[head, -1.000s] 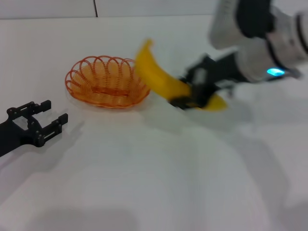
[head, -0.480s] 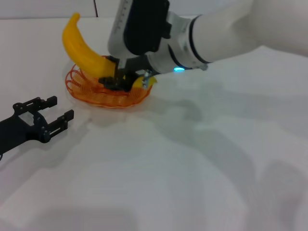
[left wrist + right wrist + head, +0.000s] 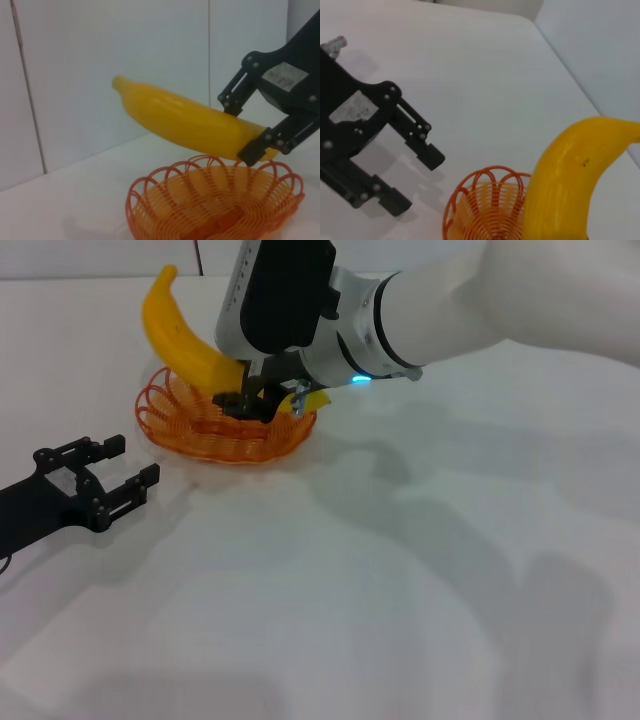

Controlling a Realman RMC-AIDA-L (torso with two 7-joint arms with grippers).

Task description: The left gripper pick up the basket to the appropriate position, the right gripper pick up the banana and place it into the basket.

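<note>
A white table [image 3: 400, 590] carries the orange wire basket [image 3: 190, 435], standing upright.

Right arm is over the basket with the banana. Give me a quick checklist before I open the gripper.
1. Grip: right gripper shut on the banana. Ok.
2. Banana over the basket: one end sticks up past the far rim. Not ok.
3. Banana lowered: the left wrist view shows it above the rim, not resting inside. Not ok.
4. Basket upright on the table. Ok.
5. Left gripper open, apart from the basket, holding nothing. Ok.
6. Basket inside free of other items. Ok.
</note>
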